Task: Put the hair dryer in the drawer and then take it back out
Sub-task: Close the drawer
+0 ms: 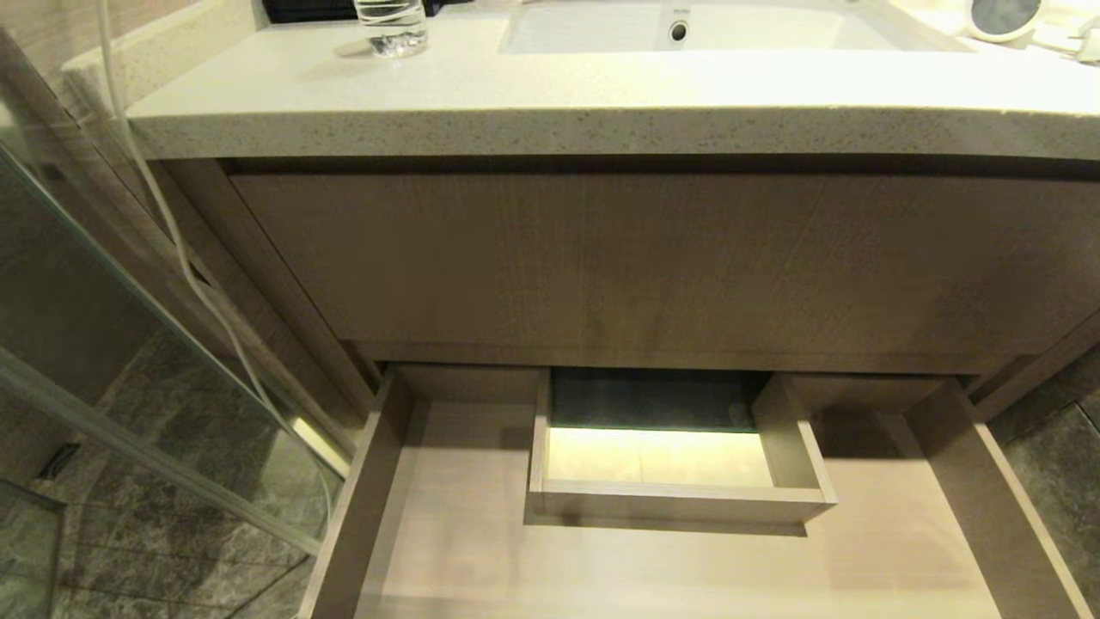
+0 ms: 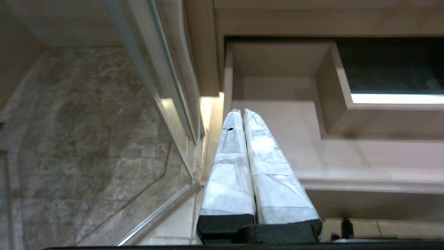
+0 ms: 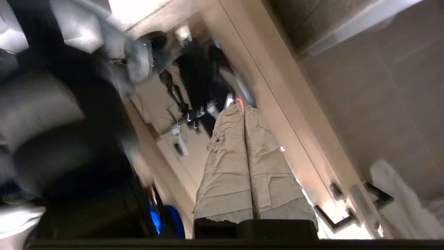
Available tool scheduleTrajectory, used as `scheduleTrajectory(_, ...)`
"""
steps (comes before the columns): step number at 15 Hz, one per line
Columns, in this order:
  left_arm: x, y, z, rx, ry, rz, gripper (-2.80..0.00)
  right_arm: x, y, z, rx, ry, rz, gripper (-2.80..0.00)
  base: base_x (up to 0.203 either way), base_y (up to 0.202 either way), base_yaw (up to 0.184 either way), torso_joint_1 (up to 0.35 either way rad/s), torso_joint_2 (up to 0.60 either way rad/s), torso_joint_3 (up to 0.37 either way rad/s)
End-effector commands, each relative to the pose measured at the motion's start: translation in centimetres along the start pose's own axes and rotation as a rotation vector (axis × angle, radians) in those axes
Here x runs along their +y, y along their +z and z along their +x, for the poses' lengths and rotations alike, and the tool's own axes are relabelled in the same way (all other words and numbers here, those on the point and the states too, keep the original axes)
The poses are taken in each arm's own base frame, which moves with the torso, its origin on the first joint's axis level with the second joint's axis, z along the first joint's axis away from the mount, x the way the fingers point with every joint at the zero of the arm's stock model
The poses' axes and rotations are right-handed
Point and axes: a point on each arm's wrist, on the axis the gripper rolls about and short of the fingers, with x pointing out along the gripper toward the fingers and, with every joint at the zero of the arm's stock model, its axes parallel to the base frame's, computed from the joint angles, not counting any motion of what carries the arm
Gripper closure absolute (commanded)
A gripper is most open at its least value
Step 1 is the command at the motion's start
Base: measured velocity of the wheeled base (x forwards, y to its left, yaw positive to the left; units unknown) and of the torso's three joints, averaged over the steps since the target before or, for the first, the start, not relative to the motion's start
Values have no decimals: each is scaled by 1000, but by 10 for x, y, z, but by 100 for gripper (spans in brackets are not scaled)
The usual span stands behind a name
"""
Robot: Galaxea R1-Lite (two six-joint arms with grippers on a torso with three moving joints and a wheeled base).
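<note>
Below the pale speckled stone countertop [image 1: 550, 112], the wide, shallow light-brown wood-grain drawer [image 1: 447, 533] stands pulled out toward the near side, its floor bare where it shows. A boxed rectangular cutout [image 1: 679, 499] rises from the drawer's far middle, walled in the same wood, with dark floor visible through it. Above the drawer sits the taller wood-grain front panel [image 1: 653, 258] of the vanity.

On the countertop's far right corner, the small white hair dryer [image 1: 1005, 17] shows only its round grey grille end at the picture's edge, well apart from the drawer. A white basin [image 1: 687, 30] is sunk into the counter's far middle, and a clear drinking glass [image 1: 391, 26] stands to the left of it. A thin white cable [image 1: 180, 249] hangs down on the left, beside a glass partition [image 1: 129, 404] over dark marbled floor tiles [image 1: 155, 533].

Neither arm appears in the head view. The left gripper [image 2: 239, 111], with fingers wrapped in white tape, has its jaws pressed together with nothing between them; it hangs over the drawer's near left corner, close to the glass partition. The right gripper [image 3: 242, 107], wrapped in tan tape, is likewise clenched on nothing. Its view is blurred, showing a wood-toned door frame [image 3: 277, 104], a dark lever handle [image 3: 350, 211] and a white cloth [image 3: 406, 205]; the blurred dark shapes beyond cannot be made out.
</note>
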Motion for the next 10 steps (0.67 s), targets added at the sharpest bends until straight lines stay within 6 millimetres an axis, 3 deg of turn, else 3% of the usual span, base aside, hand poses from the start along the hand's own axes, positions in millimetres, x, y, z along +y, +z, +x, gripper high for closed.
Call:
scheduleTrajectory(1, 0, 0, 0, 2, 0, 0, 0, -4, 49, 1, -17, -5, 35, 0, 0, 0, 0, 0, 0, 0)
scheduleTrajectory(10, 0, 0, 0, 2, 0, 0, 0, -5, 98, 27, -64, -27, -25, 0, 0, 0, 0, 0, 0, 0)
